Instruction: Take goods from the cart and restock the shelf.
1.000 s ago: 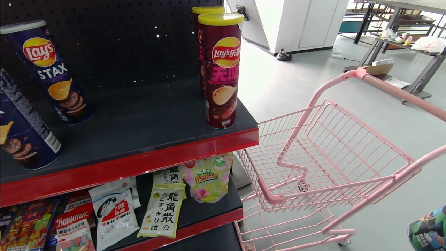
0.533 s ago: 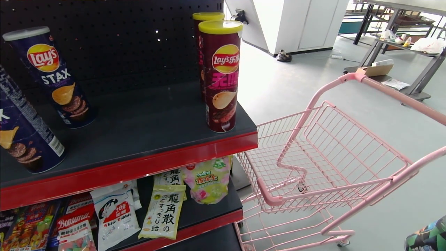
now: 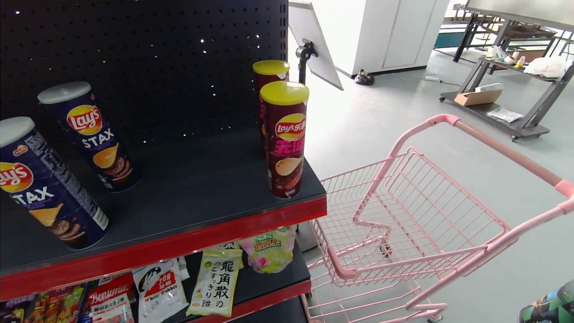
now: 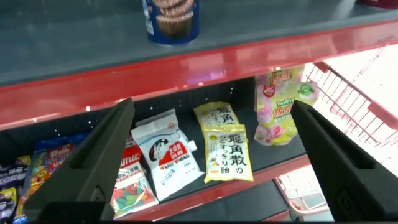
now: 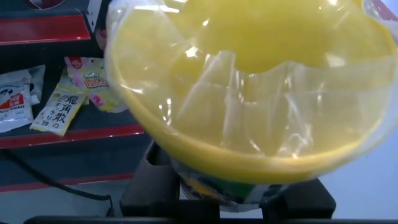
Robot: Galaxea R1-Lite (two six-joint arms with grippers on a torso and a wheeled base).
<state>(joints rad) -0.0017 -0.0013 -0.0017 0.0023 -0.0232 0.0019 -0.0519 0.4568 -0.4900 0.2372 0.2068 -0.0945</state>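
A black shelf (image 3: 188, 179) with a red front edge carries two blue chip cans (image 3: 89, 134) on its left and two maroon cans with yellow lids (image 3: 284, 139) at its right end. To the right of the shelf stands the pink wire cart (image 3: 493, 143), its basket bare. A green patterned can (image 3: 549, 305) shows low at the right edge. In the right wrist view its yellow lid (image 5: 249, 81) looms close, with my right gripper (image 5: 227, 199) shut on the can. My left gripper (image 4: 211, 104) is open in front of the lower shelf's snack bags (image 4: 227, 152).
Snack bags (image 3: 215, 280) lie on the lower shelf below the red edge. Behind the cart are a white panel on a stand (image 3: 314, 45), a white cabinet (image 3: 394, 31) and a metal trolley (image 3: 502, 112) with a box. Grey floor surrounds the cart.
The head camera has tilted up and drawn back, so shelf and cart sit lower and smaller in view. The cans and cart themselves have not moved.
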